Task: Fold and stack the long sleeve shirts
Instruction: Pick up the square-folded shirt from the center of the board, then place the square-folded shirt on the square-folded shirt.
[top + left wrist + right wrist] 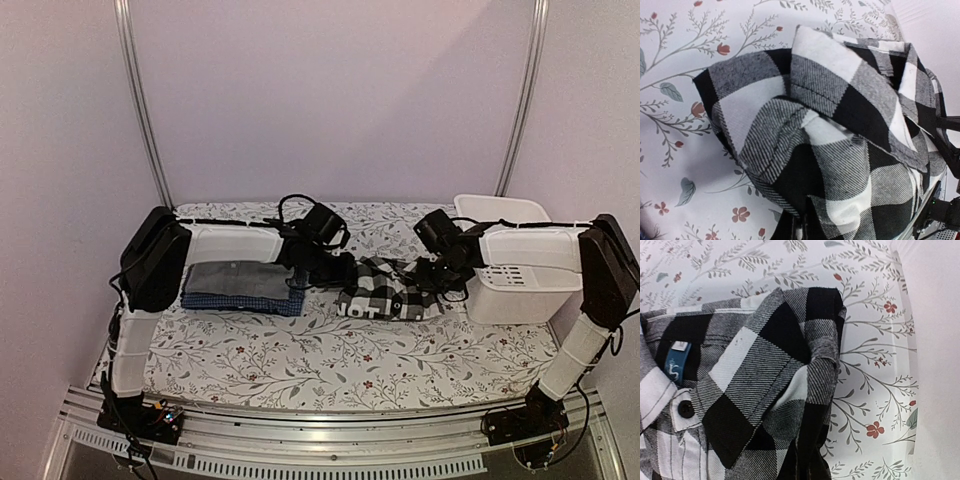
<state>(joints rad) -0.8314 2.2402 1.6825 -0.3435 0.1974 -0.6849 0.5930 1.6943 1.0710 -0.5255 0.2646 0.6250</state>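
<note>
Currently the table [300, 365] carries all of the garments in its far half. The checked shirt [385, 292] lies crumpled near the middle of that half, with its long axis running left to right, roughly parallel to the far edge. It sits directly between the two grippers.

The left gripper [322, 265] is at the shirt's left end. The left wrist view shows checked cloth gathering down into the closed jaws, so the gripper is judged to be pinching the shirt. The right gripper [440, 278] is at the right end, to the right of the collar [790, 340]; a blue label [677, 362] and one button [686, 409] show in the right wrist view. It is likewise closed, with cloth running down to its jaws. Each arm is about equally close to its own end, so the coming move is probably a joint lift or spread along that left-to-right axis.

Toward the left edge, just beside the left gripper, the grey shirt [235, 275] lies folded on top of the folded blue shirt [245, 302]. This stack lies to the left of the checked shirt, which makes the left arm the nearer one for placing. The white basket [515, 295] stands at the far right corner, just beside the right gripper.

Count: shirts — three (one checked, one grey, one blue), two of them folded; grippers — two; basket, one.
</note>
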